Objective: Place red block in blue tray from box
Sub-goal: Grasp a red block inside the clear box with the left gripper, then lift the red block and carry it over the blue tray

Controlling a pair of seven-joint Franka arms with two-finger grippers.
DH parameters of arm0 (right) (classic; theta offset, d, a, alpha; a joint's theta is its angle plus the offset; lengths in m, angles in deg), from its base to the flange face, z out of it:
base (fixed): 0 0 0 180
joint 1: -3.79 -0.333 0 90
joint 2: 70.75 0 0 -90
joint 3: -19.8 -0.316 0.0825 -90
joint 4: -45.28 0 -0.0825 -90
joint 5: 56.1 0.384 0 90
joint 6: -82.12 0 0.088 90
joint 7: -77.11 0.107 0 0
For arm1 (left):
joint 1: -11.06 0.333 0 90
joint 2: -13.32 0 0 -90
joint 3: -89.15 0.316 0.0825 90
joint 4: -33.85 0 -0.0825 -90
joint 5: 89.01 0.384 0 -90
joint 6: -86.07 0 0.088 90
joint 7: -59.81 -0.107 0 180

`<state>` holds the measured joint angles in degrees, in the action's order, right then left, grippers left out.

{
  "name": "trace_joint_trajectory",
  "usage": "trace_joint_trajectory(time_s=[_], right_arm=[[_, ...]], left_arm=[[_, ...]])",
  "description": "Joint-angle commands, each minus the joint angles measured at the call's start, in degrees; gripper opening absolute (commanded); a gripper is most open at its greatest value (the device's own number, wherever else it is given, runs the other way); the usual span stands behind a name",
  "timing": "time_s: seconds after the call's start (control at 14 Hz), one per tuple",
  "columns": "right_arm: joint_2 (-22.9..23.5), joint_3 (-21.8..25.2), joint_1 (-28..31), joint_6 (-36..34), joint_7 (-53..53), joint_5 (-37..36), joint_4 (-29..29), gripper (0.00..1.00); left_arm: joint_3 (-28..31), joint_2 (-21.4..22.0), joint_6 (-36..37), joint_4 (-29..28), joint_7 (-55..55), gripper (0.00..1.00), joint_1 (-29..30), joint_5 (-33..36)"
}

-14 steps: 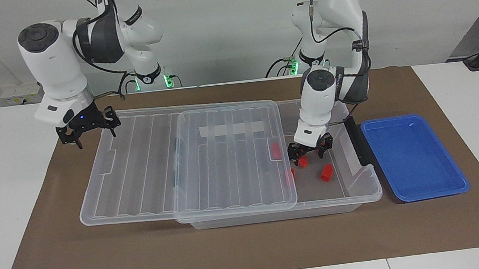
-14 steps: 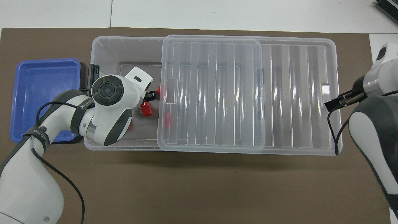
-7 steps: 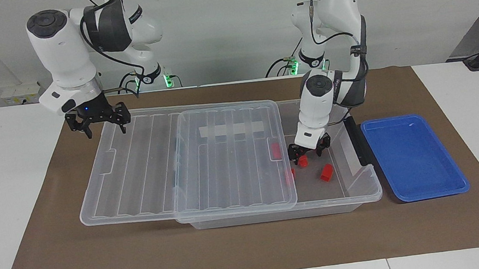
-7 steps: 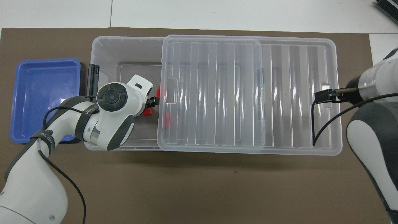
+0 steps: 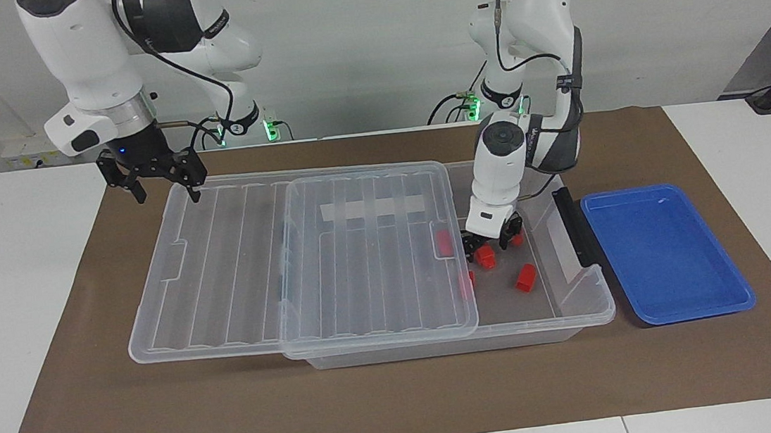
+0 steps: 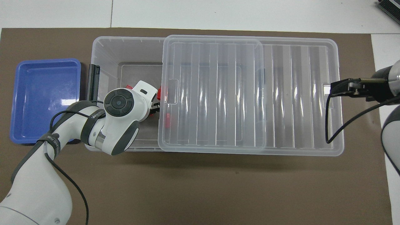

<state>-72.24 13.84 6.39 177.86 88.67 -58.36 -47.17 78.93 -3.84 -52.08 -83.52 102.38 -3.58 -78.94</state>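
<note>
The clear box (image 5: 577, 300) (image 6: 125, 53) stands mid-table with its ribbed lid (image 5: 304, 252) (image 6: 250, 93) slid toward the right arm's end, leaving one end uncovered. Several red blocks lie in it. Three lie in the uncovered part and another (image 5: 443, 241) under the lid's edge. My left gripper (image 5: 486, 243) (image 6: 154, 107) is down in the uncovered end, open, its fingers on either side of a red block (image 5: 485, 257). The empty blue tray (image 5: 665, 253) (image 6: 43, 100) lies beside the box at the left arm's end. My right gripper (image 5: 163, 181) (image 6: 332, 90) is open and empty, raised over the lid's end.
The box's dark grey handle (image 5: 574, 226) (image 6: 92, 82) stands between the box and the blue tray. A brown mat (image 5: 403, 399) covers the table under everything. The left arm's wrist hides part of the box floor in the overhead view.
My right gripper has risen higher over the lid's end. My left gripper has shifted slightly toward the lid and settled around the red block.
</note>
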Motion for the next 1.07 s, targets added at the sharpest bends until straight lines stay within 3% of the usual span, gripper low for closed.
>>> trace_joint_trajectory(time_s=[0.0,0.07,0.14,0.43,0.79,1.0], right_arm=[[2.4,-0.1,0.4,-3.2,2.2,1.2,4.8,0.99],[2.4,-0.1,0.4,-3.6,2.6,1.2,5.1,0.99],[2.5,-0.1,0.3,-3.6,3.0,1.2,4.8,0.99],[2.0,-0.1,0.2,-4.8,3.8,1.0,3.2,0.99],[2.4,-0.2,0.1,-4.0,4.0,1.0,2.9,0.99],[1.7,-0.2,0.1,-4.1,4.3,1.0,1.3,0.99]], left_arm=[[0.4,1.9,-1.2,-2.3,1.5,0.26,-0.5,1.3],[0.4,1.9,-1.0,-2.2,1.4,0.09,-0.4,1.3],[0.4,1.9,-0.6,-2.1,1.2,0.00,-0.3,1.3],[0.2,2.4,5.8,2.5,1.2,0.00,-0.2,0.7],[0.2,8.5,25.7,12.5,0.4,0.00,0.0,-6.6],[0.3,9.1,41.7,25.0,0.1,0.00,-0.2,-8.2]])
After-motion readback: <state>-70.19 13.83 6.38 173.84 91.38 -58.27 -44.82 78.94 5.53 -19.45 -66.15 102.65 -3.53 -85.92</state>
